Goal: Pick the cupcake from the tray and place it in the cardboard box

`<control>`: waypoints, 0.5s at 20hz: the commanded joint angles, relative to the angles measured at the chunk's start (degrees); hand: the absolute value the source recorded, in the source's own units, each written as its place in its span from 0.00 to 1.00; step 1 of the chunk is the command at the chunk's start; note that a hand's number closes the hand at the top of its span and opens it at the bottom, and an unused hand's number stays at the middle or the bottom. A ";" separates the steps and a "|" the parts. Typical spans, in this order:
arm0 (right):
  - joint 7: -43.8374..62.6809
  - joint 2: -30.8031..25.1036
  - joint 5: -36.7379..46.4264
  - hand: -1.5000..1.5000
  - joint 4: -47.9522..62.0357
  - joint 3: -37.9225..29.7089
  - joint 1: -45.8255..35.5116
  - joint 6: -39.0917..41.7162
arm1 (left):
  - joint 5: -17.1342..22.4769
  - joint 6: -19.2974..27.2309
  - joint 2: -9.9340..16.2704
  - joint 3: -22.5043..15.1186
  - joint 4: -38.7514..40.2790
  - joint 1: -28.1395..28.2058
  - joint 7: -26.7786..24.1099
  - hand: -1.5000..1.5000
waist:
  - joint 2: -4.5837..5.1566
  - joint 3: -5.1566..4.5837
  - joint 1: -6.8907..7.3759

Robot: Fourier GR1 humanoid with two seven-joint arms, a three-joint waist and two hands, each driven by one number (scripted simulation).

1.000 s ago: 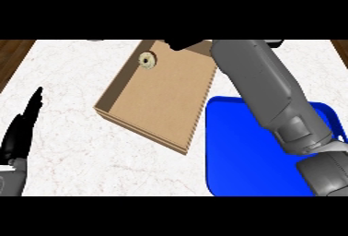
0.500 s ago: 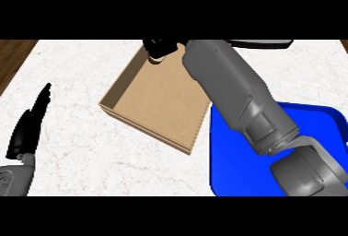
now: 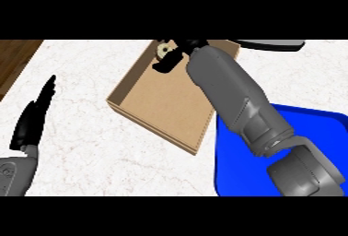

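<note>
The right arm [image 3: 234, 99] comes in from the lower right of the frame and runs diagonally up to the top centre, crossing the blue tray [image 3: 238, 175] and the right side of the box [image 3: 163, 110]. The right hand [image 3: 178, 51] sits at the top centre of the frame, over the far end of the box — its black fingers are curled down around the cupcake [image 3: 163, 48], a small pale thing that shows just left of the hand, partly hidden by the fingers. Whether the cupcake touches the floor of the box cannot be told. The box is open-topped, brown, set askew on the white marbled counter [image 3: 88, 152], with its near corner pointing toward the lower centre of the frame; its right edge lies just beside the tray's left edge. The tray fills the lower right, cut off by the frame's edge and partly covered by the arm. The left hand [image 3: 34, 117] shows at the left edge — open, fingers straight and pointing up, well apart from the box, resting. A strip of dark wood [image 3: 15, 57] shows at the upper left corner beyond the counter.
</note>
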 commanded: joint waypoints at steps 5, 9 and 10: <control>-5.39 0.08 -4.04 0.00 -0.44 -2.51 -0.48 -2.59 | -1.38 1.29 -1.80 -0.95 1.58 -1.40 -1.13 0.50 | 0.36 0.03 0.06; -8.81 0.09 -8.55 0.00 -2.01 -6.43 0.57 -6.56 | -0.69 0.15 -0.27 0.01 -0.18 -0.73 -0.10 0.50 | -0.21 0.10 -0.10; -9.94 0.09 -9.29 0.00 -1.91 -7.37 0.88 -6.90 | -1.40 1.75 -1.98 -0.42 1.31 -1.40 0.49 0.50 | -0.08 0.09 -1.02</control>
